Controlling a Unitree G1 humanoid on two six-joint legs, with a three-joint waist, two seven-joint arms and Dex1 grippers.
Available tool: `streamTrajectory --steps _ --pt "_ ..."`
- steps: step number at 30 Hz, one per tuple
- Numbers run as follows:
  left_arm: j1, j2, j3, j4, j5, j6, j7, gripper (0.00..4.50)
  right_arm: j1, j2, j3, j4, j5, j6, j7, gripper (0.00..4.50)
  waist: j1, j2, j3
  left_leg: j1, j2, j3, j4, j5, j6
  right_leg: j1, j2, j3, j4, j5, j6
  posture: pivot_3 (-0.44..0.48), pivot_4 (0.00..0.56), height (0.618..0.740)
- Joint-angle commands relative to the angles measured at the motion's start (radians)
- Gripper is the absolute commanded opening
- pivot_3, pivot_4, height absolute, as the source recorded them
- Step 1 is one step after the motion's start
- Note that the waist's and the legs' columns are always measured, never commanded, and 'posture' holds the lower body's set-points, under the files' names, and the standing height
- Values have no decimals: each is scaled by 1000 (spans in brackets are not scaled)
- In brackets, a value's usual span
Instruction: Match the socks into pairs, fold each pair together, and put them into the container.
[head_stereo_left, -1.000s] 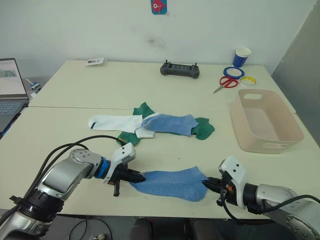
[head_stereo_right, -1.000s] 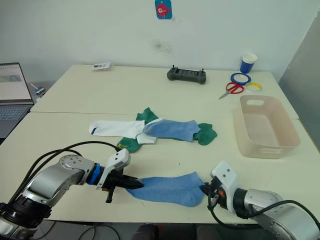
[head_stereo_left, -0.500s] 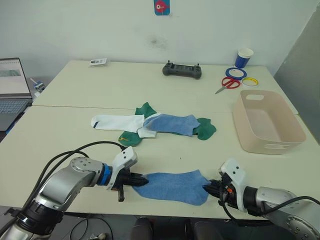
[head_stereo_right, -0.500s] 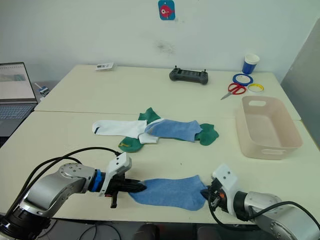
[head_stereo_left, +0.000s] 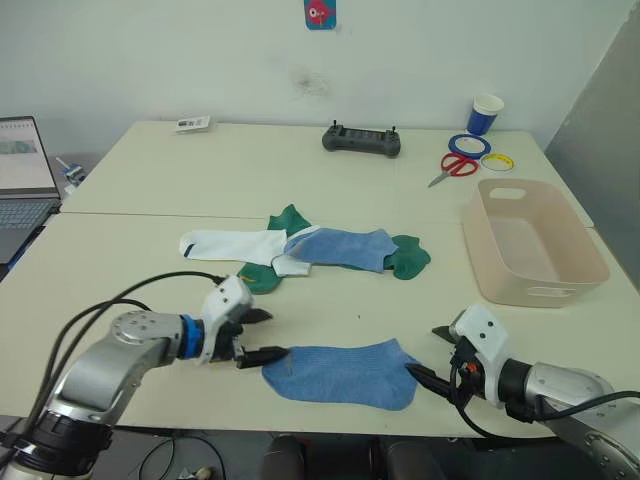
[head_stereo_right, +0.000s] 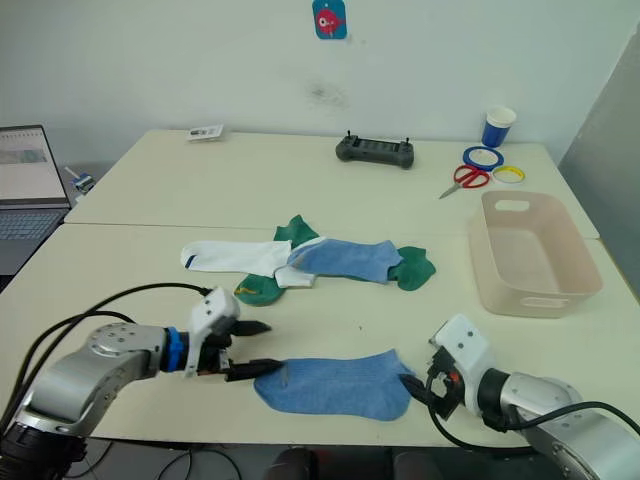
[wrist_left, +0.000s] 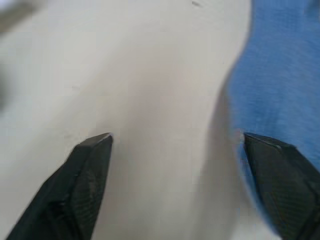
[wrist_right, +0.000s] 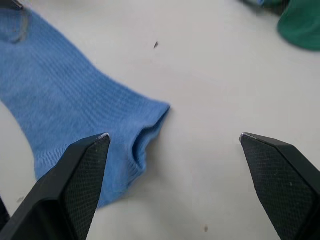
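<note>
**Blue sock's cuff between spread fingers**

The right gripper (wrist_right: 174, 136) has its two black fingers (wrist_right: 75, 185) spread wide above the pale table (wrist_right: 220, 80). A light blue sock (wrist_right: 75, 115) lies flat on the table, its open cuff end just ahead of one finger and pointing into the gap between them. A patch of dark green sock (wrist_right: 301, 22) lies well apart, at the frame's corner. A small dark speck (wrist_right: 156, 45) marks the table.
</note>
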Motion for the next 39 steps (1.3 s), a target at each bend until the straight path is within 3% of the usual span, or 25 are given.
streamTrajectory --steps 1,12,16,24,34,39 --pt "-16 2 58 15 -8 -38 4 4476 -48 0 -42 -36 -3 -61 17 4500 0 0 0 0 0 0 0 0 0 0 0 0 0 0 0 0 150 740" --pt "-202 -44 30 306 197 -466 25 4476 -262 -24 -67 -30 21 -77 55 4500 1 0 0 -1 0 0 0 0 0 0 0 0 0 0 0 0 150 740" --pt "-287 -68 -27 439 299 -652 17 4476 -269 -52 -27 -52 -32 -134 76 4500 3 0 0 -1 0 0 -1 0 0 0 0 0 -1 0 0 0 150 740" --pt "-563 -148 -148 865 525 -1057 99 4476 -247 -40 9 -70 -48 -137 60 4500 2 -1 0 -1 0 0 1 0 0 0 0 -1 0 1 1 0 150 740" --pt "-732 -265 -242 1155 675 -1261 191 4476 -248 -34 19 -77 -51 -122 38 4500 -1 -1 0 -2 0 0 1 0 0 0 1 -1 0 1 1 0 150 740" --pt "-742 -280 -243 1154 675 -1278 174 3274 -247 -36 14 -80 -48 -115 33 4500 -2 -1 0 -2 0 0 1 0 0 0 1 -1 0 1 1 0 150 740"
